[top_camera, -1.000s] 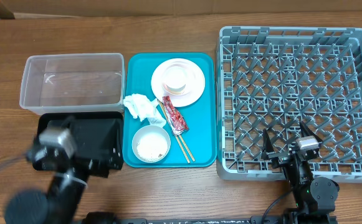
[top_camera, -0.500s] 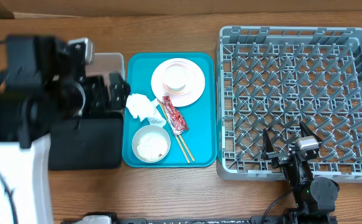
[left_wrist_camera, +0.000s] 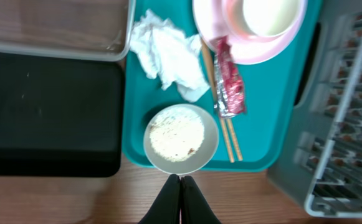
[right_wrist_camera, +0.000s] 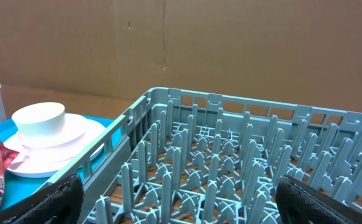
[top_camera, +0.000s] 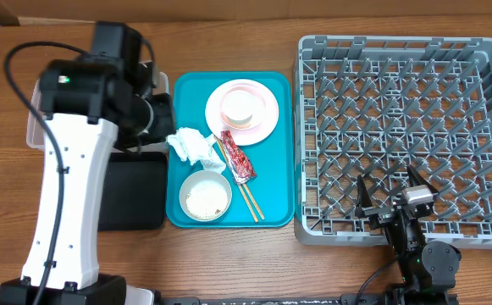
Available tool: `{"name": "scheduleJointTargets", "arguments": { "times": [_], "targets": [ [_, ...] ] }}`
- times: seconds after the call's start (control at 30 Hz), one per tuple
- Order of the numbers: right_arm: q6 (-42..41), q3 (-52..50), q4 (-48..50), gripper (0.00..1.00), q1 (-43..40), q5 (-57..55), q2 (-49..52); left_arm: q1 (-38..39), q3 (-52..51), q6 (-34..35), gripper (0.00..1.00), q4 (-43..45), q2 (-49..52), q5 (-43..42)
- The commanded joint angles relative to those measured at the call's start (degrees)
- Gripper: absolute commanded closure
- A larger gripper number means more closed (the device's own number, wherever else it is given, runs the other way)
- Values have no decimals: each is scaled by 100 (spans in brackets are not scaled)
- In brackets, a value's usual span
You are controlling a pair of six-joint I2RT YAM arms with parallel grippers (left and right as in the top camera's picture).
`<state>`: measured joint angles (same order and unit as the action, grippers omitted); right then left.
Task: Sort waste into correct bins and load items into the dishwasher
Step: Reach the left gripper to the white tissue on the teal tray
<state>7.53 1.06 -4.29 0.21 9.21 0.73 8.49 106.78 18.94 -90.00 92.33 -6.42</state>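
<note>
1. The left gripper, clenched on nothing, hangs over the wooden table at the bottom centre of the left wrist view, just below the white bowl of rice grains.
2. At centre frame overhead, the crumpled napkin, red wrapper and chopsticks lie on the teal tray.
3. The pink plate at the tray's top carries a pink bowl and a white cup.
4. At left, the clear tub sits above the black tray.
5. The right gripper, spread wide and empty, rests at the lower edge of the grey dish rack, lower right.
</note>
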Motion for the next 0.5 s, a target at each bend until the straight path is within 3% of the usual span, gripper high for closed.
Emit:
{"name": "scheduleJointTargets", "arguments": {
  "times": [0.0,0.13,0.27,0.47],
  "targets": [
    [0,-61,33,0,44,28,-57,376,-522,632,96,179,-50,723],
    [0,-61,35,0,44,28,-57,708,-1117,824,94,719,-39,942],
    [0,-61,33,0,44,28,-57,857,-1705,855,70,1344,-4,962],
    [0,-61,33,0,44,28,-57,844,-2347,855,67,2107,136,964]
  ]
}}
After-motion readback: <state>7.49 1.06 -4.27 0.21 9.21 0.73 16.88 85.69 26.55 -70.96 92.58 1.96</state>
